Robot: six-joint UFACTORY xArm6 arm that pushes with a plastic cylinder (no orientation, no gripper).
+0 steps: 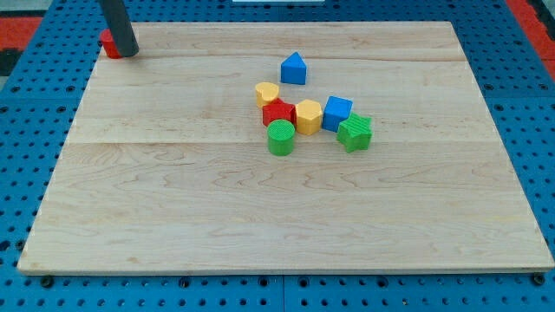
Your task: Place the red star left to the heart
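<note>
Currently our tip [127, 52] rests at the board's ten o'clock corner, touching a small red block [107, 42], with nothing held. We judge it should approach the red star [277, 112], touching the yellow heart [267, 92] at its five o'clock, and nudge it round to nine o'clock, sparing the green cylinder [280, 138].
</note>
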